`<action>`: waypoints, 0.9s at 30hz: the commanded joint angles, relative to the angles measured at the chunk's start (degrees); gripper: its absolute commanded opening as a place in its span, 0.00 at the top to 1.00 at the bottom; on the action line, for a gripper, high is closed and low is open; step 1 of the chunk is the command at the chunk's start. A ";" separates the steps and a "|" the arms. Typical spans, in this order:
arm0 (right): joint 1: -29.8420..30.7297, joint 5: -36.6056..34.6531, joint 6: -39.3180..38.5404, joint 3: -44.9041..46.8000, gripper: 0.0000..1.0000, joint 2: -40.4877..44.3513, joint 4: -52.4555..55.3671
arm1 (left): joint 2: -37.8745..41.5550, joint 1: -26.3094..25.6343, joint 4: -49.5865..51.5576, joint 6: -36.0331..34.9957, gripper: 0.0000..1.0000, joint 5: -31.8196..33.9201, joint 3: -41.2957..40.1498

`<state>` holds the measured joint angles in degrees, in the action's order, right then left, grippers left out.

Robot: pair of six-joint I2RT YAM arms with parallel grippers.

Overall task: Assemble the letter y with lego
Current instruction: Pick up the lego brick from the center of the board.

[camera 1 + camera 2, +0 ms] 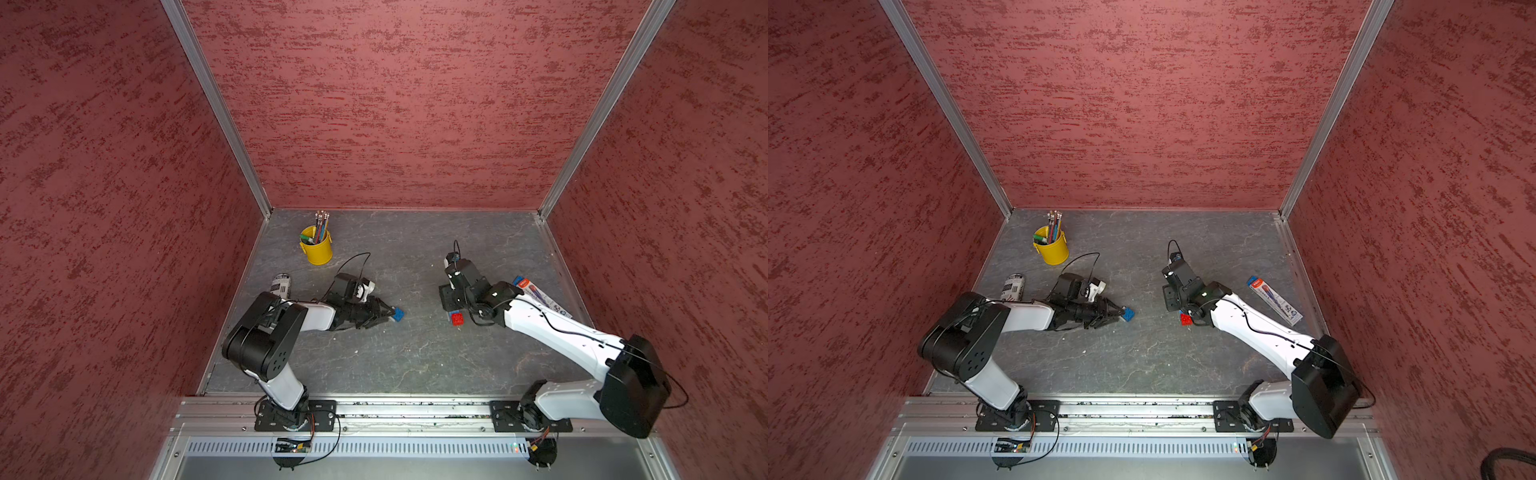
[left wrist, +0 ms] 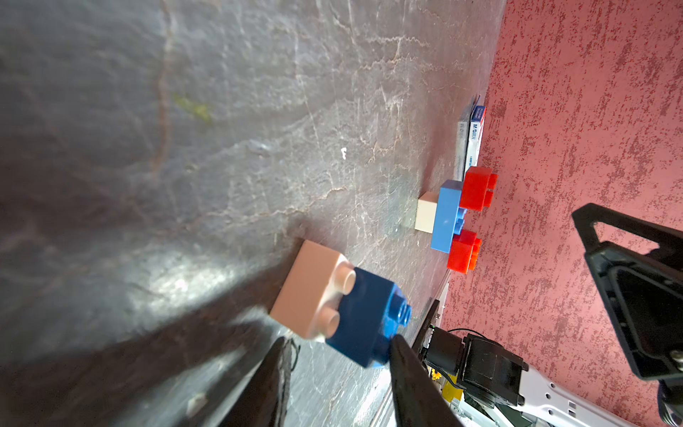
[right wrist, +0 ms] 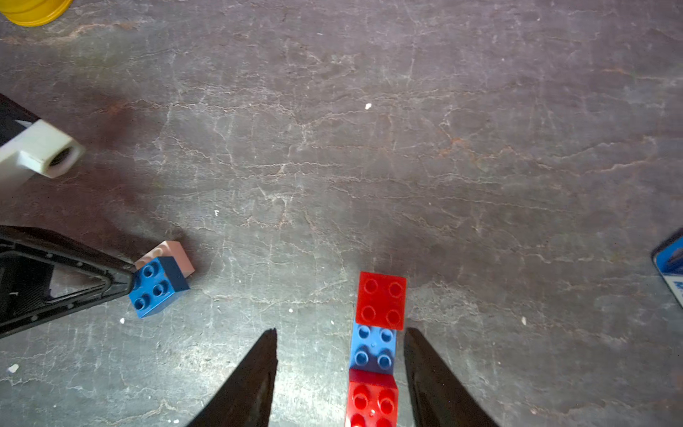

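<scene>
1. In both top views the right arm's wrist covers most of the half-built letter (image 1: 458, 319). Only one red block and a sliver of blue show, a little right of the bench's (image 1: 415, 257) middle, about midway between back and front.
2. The right wrist view shows a red brick (image 3: 380, 300), the long blue brick (image 3: 373, 349) and a second red brick (image 3: 371, 399) that the frame cuts off. The white base brick (image 2: 427, 212) shows only in the left wrist view, lying on the bench under the long blue brick.
3. The blue square brick (image 1: 399, 312) sits toward the middle of the bench. The wrist views show it pressed on a white brick (image 2: 310, 292), offset so that two white studs stay bare.
4. The left gripper (image 1: 392, 316) is narrow, with its tips on either side of the blue square brick's near corner. One tip touches it, but the view is blurred there, so I cannot tell whether the brick is clamped.
5. The right gripper (image 3: 340, 330) is spread wider than the letter and holds nothing. The letter stands between the fingers, close to one and clear of the other.
6. The left arm lies low, its forearm nearly level and pointing toward the right edge. The right arm reaches in from the front right corner, with its wrist bent down.
7. A yellow cup (image 1: 316, 249) stands near the back left corner, a can (image 1: 281, 284) lies by the left edge, and a pen pack (image 1: 1273, 300) lies by the right edge.
</scene>
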<state>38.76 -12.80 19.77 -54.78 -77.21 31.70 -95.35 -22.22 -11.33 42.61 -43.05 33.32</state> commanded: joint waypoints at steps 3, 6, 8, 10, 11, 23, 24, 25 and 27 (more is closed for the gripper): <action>-1.63 0.35 3.04 1.80 0.35 -0.77 3.68 | -3.70 -0.55 9.08 -0.99 0.56 8.46 -2.36; -2.76 1.46 4.30 3.17 0.33 -1.74 3.50 | -3.83 -0.54 8.96 -1.01 0.56 8.46 -2.33; -3.23 2.58 4.68 3.80 0.33 -2.38 2.95 | -3.95 -0.55 8.83 -0.95 0.56 8.30 -2.31; -3.56 3.84 4.58 4.28 0.34 -3.68 2.33 | -3.94 -0.57 8.85 -0.86 0.56 8.40 -2.37; -3.69 4.24 4.49 4.33 0.34 -4.27 2.15 | -3.92 -0.59 8.70 -0.87 0.56 8.35 -2.37; -5.26 6.91 3.01 4.07 0.45 -10.93 -1.38 | -3.79 -0.58 8.54 -0.76 0.56 8.50 -2.47; -5.32 6.96 2.92 3.99 0.47 -11.03 -1.38 | -3.80 -0.65 8.45 -0.77 0.56 8.46 -2.59; -5.42 7.15 2.77 3.98 0.49 -11.21 -1.46 | -3.79 -0.63 8.45 -0.77 0.56 8.45 -2.49; -5.53 7.35 2.60 4.06 0.51 -11.29 -1.56 | -3.87 -0.63 8.37 -0.76 0.56 8.38 -2.47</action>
<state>33.74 -6.39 23.09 -50.09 -88.16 31.44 -95.64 -22.20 -11.64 42.63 -43.38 33.32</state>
